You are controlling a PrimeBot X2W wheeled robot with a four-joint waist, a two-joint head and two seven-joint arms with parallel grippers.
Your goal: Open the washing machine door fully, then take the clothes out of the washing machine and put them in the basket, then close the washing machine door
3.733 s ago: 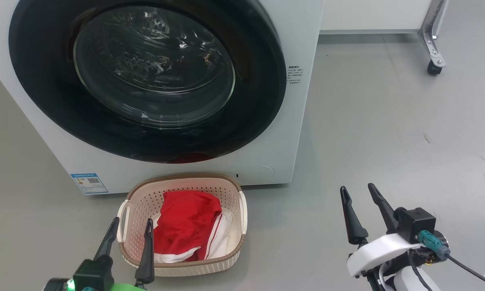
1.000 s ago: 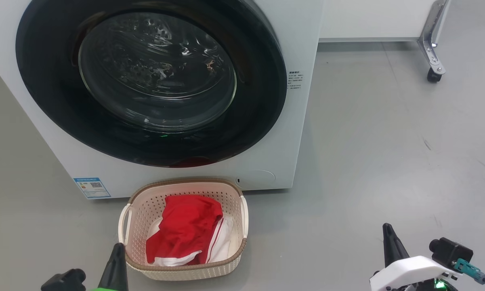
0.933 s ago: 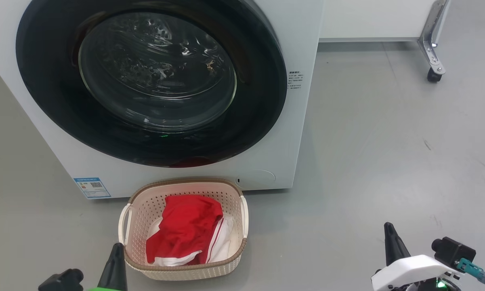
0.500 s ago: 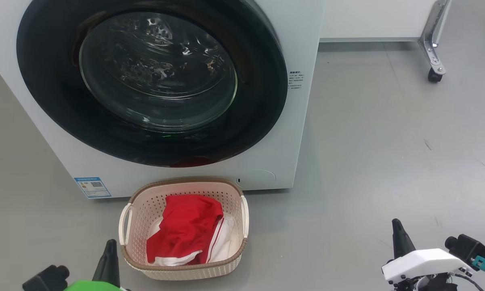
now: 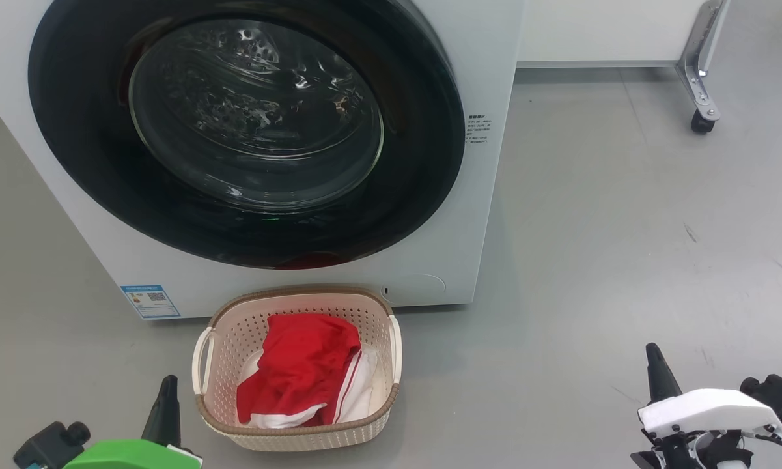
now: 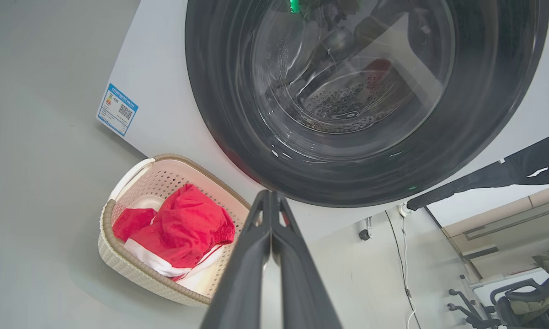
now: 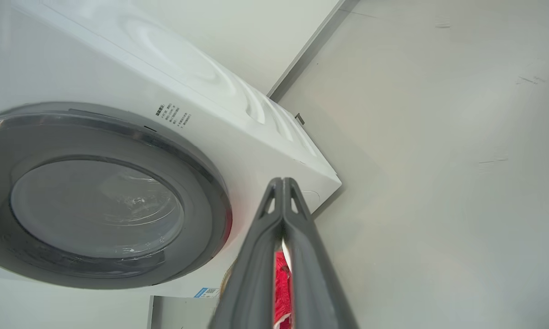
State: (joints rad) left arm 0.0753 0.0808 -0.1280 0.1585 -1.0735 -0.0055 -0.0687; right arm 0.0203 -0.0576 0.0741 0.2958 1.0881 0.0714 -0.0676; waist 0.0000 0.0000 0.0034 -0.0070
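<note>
Poking in half-cropped, the left end effector (image 5: 167,385) and right end effector (image 5: 654,357) are pinched closed, empty.

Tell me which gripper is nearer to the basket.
The left gripper, on the green-covered arm: its shut jaws stand beside the left handle of the basket, while the right gripper is far off over the floor.

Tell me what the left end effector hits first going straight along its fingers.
Probably the lower black rim of the washing machine door: the shut left end effector points at it in the left wrist view. The basket lies off to one side. Depth is unclear.
</note>
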